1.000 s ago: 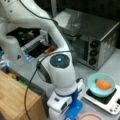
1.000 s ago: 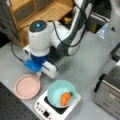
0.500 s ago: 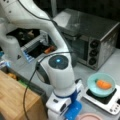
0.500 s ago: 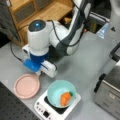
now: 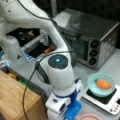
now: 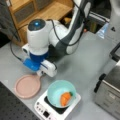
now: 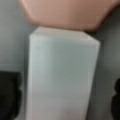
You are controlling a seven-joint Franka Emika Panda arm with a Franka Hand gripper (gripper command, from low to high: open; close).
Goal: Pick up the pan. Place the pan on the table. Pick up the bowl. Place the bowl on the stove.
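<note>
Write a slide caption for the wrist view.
Close over the pan's white handle, pink pan beyond, grey table beneath.

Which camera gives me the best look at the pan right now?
A front view shows the whole pan flat on the table. The wrist view shows only its handle and rim. In a front view only its edge shows.

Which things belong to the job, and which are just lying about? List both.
Job: pan on the table; bowl on the stove; end effector at the pan's handle.
Lying about: toaster oven; wooden board.
</note>
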